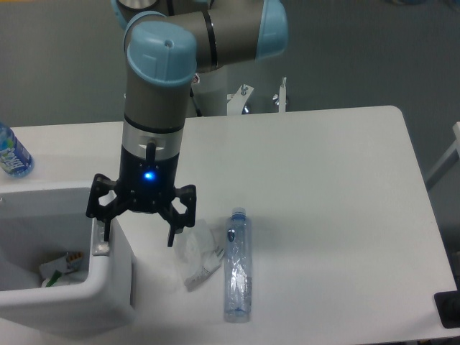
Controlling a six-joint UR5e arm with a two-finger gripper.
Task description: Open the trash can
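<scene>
Overhead, a UR5e arm (pixel 172 65) with pale blue joint caps reached down over a white table (pixel 338 194), its black two-finger gripper (pixel 139 231) hanging with fingers spread wide apart and clamped on nothing. A blue light glowed on the wrist just above the fingers. The left finger (pixel 106 228) hung at the right rim of the trash can (pixel 79 302), right by a small grey strip there; whether it touched could not be told. The right finger hung over bare tabletop.

The trash can, a boxy white bin with rounded corners, stood at the near left corner of the scene, cut off by the left edge. Its mouth faced upward and showed open, with scraps of litter (pixel 59 269) lying inside. How its long axis ran could not be judged, since only part of it was in view.

Just right of the bin lay a crumpled clear wrapper (pixel 201 255), and beside that an empty clear plastic bottle (pixel 238 267) lay on its side, its long axis running near to far with the cap at the far end. At the far left edge lay a second bottle (pixel 13 154) with a blue label. Beyond the table, grey floor filled the room, with the robot's white base (pixel 237 97) at the far edge.
</scene>
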